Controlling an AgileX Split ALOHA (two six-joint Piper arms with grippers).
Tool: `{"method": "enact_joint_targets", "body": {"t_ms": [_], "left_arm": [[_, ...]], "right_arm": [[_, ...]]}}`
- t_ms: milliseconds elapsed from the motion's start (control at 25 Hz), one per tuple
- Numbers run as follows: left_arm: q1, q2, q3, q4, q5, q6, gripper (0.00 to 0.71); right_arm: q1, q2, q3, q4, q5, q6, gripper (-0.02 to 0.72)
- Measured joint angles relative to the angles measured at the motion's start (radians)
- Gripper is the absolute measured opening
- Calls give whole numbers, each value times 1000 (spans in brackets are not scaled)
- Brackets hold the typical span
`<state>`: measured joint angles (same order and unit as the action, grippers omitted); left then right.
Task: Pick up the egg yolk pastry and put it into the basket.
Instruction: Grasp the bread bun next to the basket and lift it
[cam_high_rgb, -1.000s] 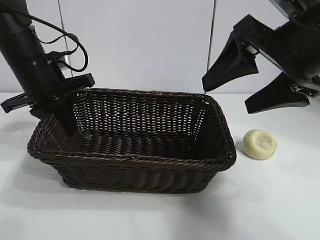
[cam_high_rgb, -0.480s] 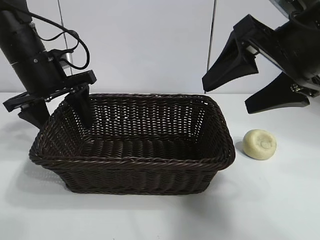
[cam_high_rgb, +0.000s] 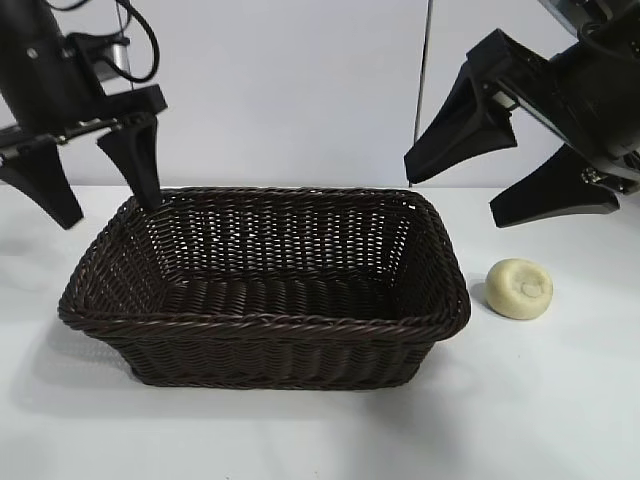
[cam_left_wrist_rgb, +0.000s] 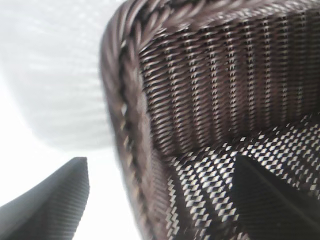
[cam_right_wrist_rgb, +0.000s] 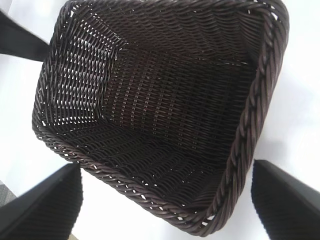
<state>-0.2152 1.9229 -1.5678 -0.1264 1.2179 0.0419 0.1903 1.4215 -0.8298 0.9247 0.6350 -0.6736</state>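
The egg yolk pastry (cam_high_rgb: 520, 288), a small pale round bun, lies on the white table just right of the basket (cam_high_rgb: 270, 322). The dark woven basket is empty. My left gripper (cam_high_rgb: 108, 210) hangs open above the basket's back left corner, one finger outside the rim and one over the inside, touching nothing. The left wrist view shows that braided rim (cam_left_wrist_rgb: 125, 125) between the open left gripper (cam_left_wrist_rgb: 161, 160) fingers. My right gripper (cam_high_rgb: 452, 200) is wide open, high above the basket's right end and up-left of the pastry. The right wrist view looks down into the basket (cam_right_wrist_rgb: 250, 125) past the right gripper (cam_right_wrist_rgb: 166, 167); the pastry is outside that view.
A white table (cam_high_rgb: 560, 400) carries everything, with a pale wall behind. Bare table lies in front of the basket and around the pastry.
My left gripper opened off the basket's left wall and rose above the rim. The basket settled flat and shifted slightly. The right arm and the pastry stayed still.
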Motion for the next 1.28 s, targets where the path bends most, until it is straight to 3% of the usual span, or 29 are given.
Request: {"method": "enact_joint_targets", "body": {"t_ms": [320,640,760,1080,1280], "left_arm": [[20,0,0,52,-7,-9,571],[205,0,0,81,-5,-10,571],[243,0,0,93,-1,-11,571],[251,-77,3,97,5,-11,571],[251,-209,102,107,6,-11,571]], "right_arm": [[0,0,0,0,1,0,654],[0,0,0,0,1,0,654],[0,0,0,0,1,0,654],[0,0,0,0,1,3,654],[0,0,0,-1,1,3,654]]}}
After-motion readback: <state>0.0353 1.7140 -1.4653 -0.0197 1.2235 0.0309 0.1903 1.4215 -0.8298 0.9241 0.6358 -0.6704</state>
